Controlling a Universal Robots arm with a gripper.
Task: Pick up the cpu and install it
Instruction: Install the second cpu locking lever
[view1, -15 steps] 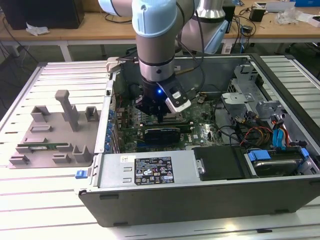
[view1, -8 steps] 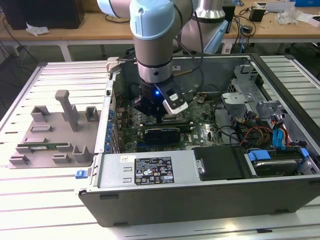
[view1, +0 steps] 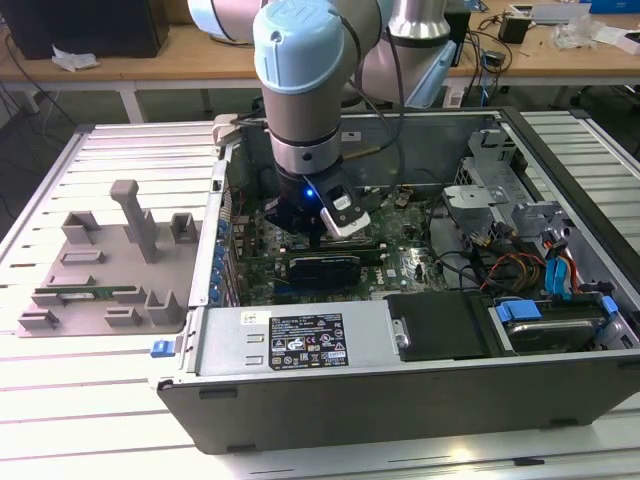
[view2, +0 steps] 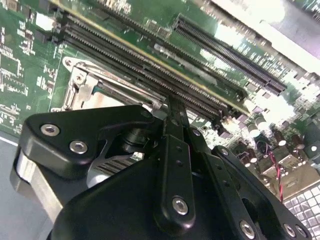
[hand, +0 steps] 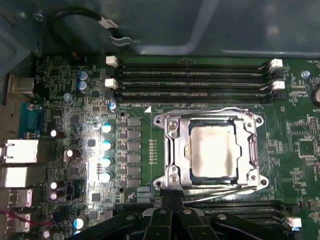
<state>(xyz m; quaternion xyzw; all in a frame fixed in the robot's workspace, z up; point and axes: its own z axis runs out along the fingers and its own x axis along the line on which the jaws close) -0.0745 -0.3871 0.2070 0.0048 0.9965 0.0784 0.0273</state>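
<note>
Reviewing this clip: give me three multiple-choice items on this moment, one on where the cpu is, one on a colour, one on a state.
1. Where is the cpu?
A. On the grey tray
B. In the motherboard socket, inside the metal frame
C. Held up above the case

2. What colour is the tray beside the computer case?
A. Grey
B. Red
C. Yellow

3. How do the memory slots next to the socket stand?
A. All filled with sticks
B. Covered by a fan
C. Empty

Answers: 1 B, the first wrist view shows its silver top seated in the frame. 2 A, the exterior view shows it grey. 3 C, their open contact rows show in the first wrist view.
</note>
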